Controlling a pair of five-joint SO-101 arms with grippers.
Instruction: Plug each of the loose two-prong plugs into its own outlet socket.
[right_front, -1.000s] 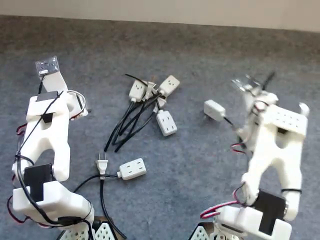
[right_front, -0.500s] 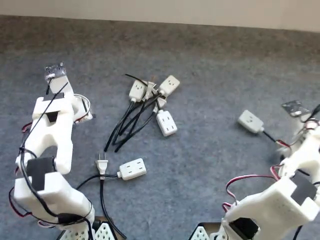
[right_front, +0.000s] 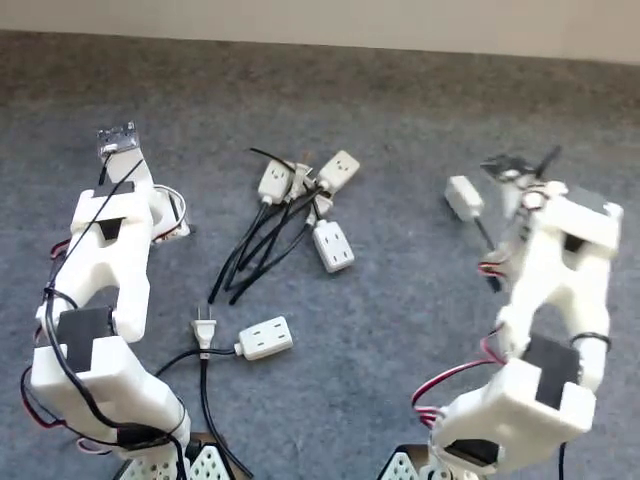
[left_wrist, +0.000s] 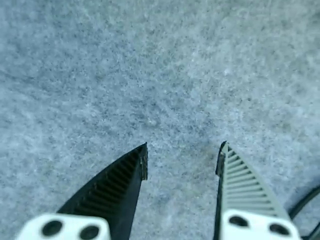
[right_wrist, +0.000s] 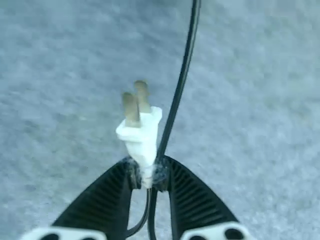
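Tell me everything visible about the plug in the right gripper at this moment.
The plug has a white plastic body with two flat brass-coloured prongs, side by side, pointing away from the right gripper. The gripper's black ribbed fingers pinch its narrow rear end. A black cord runs past beside it, with grey carpet behind.
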